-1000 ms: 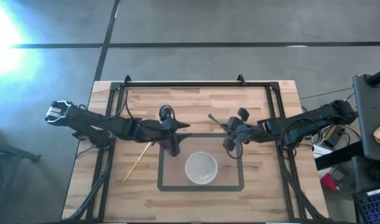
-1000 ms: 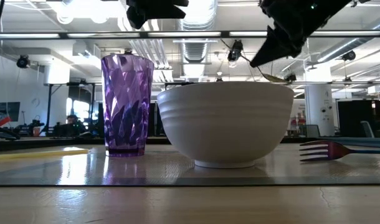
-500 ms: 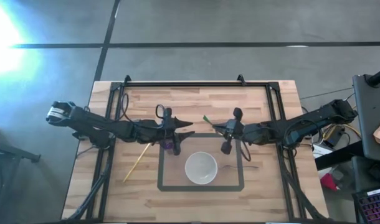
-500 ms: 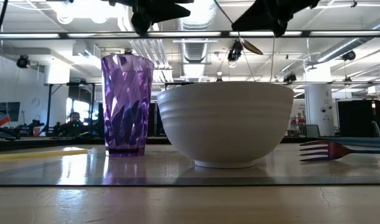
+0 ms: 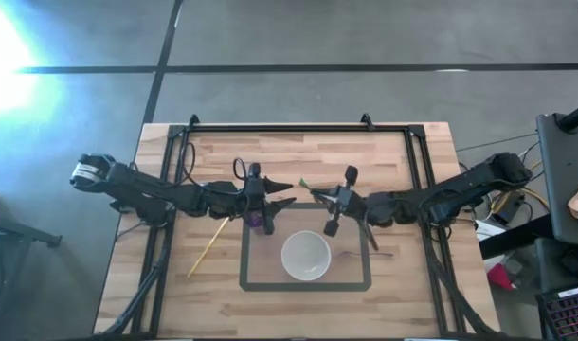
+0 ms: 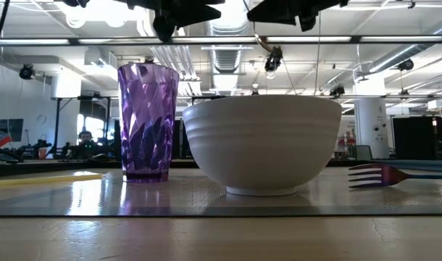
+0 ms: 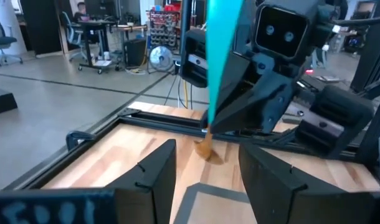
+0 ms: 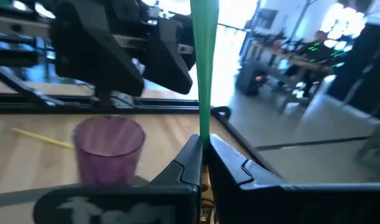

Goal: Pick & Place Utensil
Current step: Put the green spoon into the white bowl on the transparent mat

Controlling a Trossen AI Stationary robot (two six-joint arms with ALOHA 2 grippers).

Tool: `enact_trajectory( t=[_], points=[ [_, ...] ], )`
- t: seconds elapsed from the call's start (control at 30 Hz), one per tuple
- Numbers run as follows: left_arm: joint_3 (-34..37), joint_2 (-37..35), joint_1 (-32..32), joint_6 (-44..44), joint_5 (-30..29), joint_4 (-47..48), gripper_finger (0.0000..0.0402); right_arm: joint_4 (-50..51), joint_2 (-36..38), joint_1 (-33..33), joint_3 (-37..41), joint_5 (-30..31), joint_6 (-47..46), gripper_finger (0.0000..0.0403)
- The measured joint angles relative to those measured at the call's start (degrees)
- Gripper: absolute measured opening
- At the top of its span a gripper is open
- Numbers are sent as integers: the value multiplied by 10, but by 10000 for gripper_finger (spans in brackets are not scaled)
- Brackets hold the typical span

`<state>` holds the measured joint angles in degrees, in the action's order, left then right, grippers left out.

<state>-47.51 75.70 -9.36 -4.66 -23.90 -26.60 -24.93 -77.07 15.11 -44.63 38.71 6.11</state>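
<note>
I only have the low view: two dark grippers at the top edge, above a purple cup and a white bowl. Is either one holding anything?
Observer: Yes. The right gripper is shut on a green-handled spoon.
Operator: And the left one?
Observer: The left gripper is open and empty, up over the purple cup.
Operator: How does that yellow thing at far left lie?
Observer: The yellow stick lies slanted on bare wood, outside the taped rectangle.

Green-handled spoon [image 5: 311, 188] gripped in the right tool [image 5: 319, 193], held aloft higher than purple cup [image 5: 256, 220] and white bowl [image 5: 306, 256]
</note>
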Motion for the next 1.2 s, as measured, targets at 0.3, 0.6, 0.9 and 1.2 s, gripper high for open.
enact_trajectory(
  t=[0.3,0.6,0.9,1.2],
  points=[
    [0,0,8,6,0,-4,167,-74,-60,0,-11,71,62,11],
    [0,0,10,14,-26,-40,167,-188,-116,0,-17,93,134,11],
    [0,-1,11,16,-31,-71,167,-238,-177,-1,-64,113,177,11],
    [0,-1,11,17,-31,-71,144,-236,-216,-1,-104,157,200,11]
  ],
)
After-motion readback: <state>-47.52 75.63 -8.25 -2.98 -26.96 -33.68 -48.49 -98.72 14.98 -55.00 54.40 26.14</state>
